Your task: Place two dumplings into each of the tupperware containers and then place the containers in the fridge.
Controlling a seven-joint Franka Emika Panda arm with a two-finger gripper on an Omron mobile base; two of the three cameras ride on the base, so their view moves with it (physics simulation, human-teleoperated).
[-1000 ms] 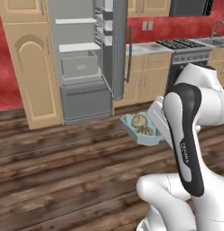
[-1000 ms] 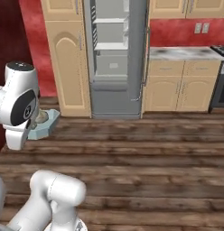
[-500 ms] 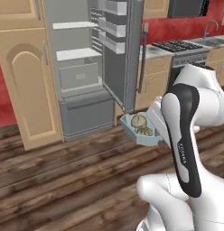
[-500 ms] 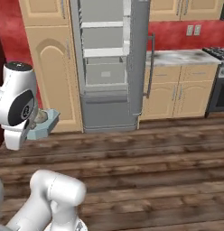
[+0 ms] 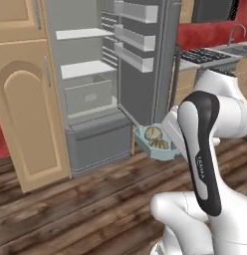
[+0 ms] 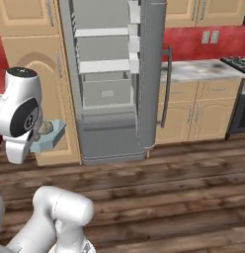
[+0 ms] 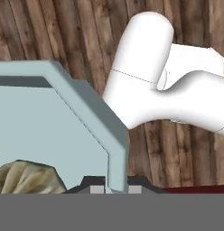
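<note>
The small light blue tupperware container [image 5: 154,146] hangs above the wooden floor, just in front of the open fridge [image 5: 88,94]. Two beige pleated dumplings [image 5: 153,133] lie inside it. In the hand view my gripper [image 7: 114,188] is shut on the container's rim [image 7: 89,106], and one dumpling [image 7: 27,178] shows beside the fingers. From the right base view the container [image 6: 51,138] pokes out from behind my arm, left of the fridge [image 6: 108,84]. The fridge stands open, with white shelves and a grey drawer [image 5: 89,94] in sight.
The fridge door [image 5: 143,55] with its racks swings out to the right of the opening. Tan wooden cabinets [image 5: 23,109] flank the fridge on the left. A counter [image 6: 198,70] and a stove [image 5: 207,55] lie to the right. Wooden floor [image 6: 159,192] spreads in front.
The whole picture has shifted: the base has driven closer to the fridge, which now looks larger. The blue container stays held in the gripper.
</note>
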